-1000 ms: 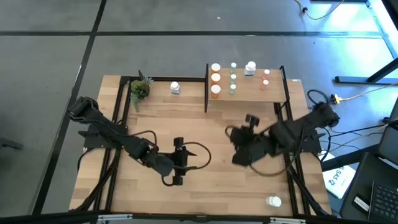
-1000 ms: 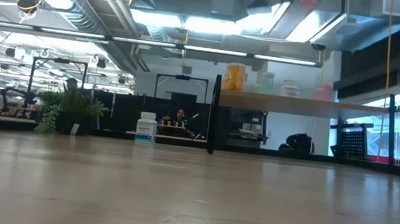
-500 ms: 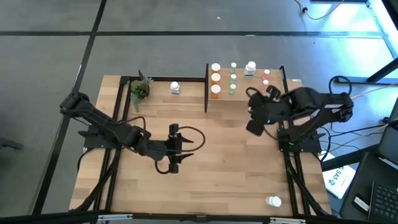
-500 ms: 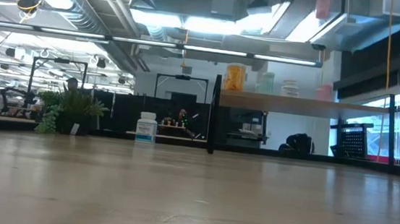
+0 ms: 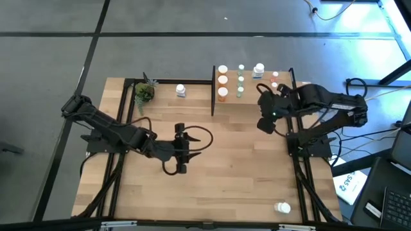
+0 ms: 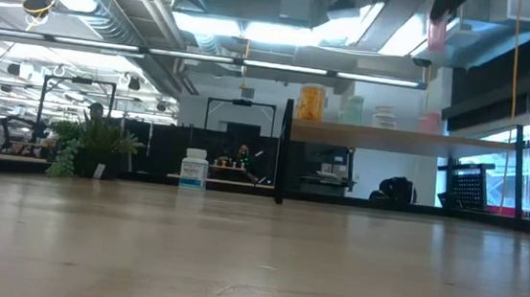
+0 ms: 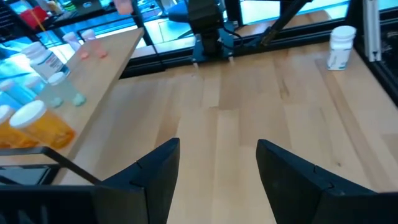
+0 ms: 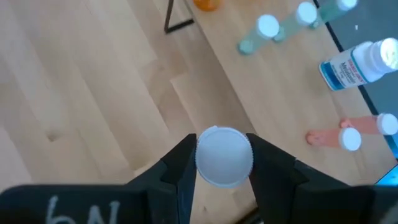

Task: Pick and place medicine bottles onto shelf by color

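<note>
My right gripper (image 5: 265,106) hangs over the near right part of the shelf (image 5: 282,96) and is shut on a pinkish-red bottle (image 6: 437,34), whose white cap (image 8: 224,155) shows between the fingers. On the shelf stand orange bottles (image 5: 222,81), green bottles (image 5: 240,81), a white bottle (image 5: 258,70) and two pinkish-red bottles (image 5: 273,81). My left gripper (image 5: 180,153) is open and empty over the table's middle; its fingers show apart in the left wrist view (image 7: 217,168). My right gripper pinches the bottle's top end between its two fingers, one on each side of the white cap (image 8: 200,163). The fingers come from above, pointing down. The bottle hangs upright below them (image 6: 436,43), lifted clear above the shelf board.
One white bottle (image 5: 180,90) stands on the table left of the shelf, beside a small potted plant (image 5: 144,92). Another white bottle (image 5: 282,207) stands near the table's front right corner. The shelf's black frame post (image 5: 213,90) stands at its left end.
My right gripper has carried the pinkish-red bottle from above the table's middle right toward the far edge, over to the shelf's right part. It has come down a little in the last half second. My left gripper has drawn a little toward the far edge, still open.
</note>
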`<act>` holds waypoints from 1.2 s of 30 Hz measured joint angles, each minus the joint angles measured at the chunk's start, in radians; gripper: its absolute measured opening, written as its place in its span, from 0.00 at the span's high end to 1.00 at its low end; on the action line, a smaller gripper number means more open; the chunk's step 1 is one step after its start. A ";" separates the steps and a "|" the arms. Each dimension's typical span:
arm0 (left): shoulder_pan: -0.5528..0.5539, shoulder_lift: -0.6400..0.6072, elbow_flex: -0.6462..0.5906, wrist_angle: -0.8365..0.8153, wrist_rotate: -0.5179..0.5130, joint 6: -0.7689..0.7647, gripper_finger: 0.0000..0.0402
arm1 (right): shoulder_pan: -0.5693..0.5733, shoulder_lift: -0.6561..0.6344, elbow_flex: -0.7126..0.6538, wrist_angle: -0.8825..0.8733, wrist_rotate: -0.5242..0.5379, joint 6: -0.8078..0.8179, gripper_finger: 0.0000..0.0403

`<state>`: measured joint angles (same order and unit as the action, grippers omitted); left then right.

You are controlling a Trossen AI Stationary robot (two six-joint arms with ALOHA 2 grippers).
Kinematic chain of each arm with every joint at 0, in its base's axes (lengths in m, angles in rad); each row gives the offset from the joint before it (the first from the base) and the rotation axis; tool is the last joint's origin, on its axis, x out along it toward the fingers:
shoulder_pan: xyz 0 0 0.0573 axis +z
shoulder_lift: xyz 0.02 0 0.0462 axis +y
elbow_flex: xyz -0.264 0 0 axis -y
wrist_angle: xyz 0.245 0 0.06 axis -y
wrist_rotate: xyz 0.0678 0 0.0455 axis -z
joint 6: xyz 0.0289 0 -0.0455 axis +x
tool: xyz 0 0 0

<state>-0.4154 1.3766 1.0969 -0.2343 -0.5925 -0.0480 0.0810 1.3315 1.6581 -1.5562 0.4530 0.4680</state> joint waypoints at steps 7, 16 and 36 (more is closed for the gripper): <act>0.026 0.000 0.000 -0.001 0.001 -0.012 0.49 | -0.098 -0.026 -0.082 0.057 -0.091 -0.190 0.68; 0.032 0.000 0.000 -0.009 0.003 -0.027 0.49 | -0.234 -0.144 -0.272 0.181 -0.187 -0.256 0.68; 0.103 0.001 0.000 -0.050 0.041 -0.027 0.49 | -0.523 -0.196 -0.307 0.237 -0.242 -0.277 0.68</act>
<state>-0.3122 1.3773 1.0969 -0.2846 -0.5510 -0.0753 -0.4419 1.1351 1.3514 -1.3188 0.2111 0.1910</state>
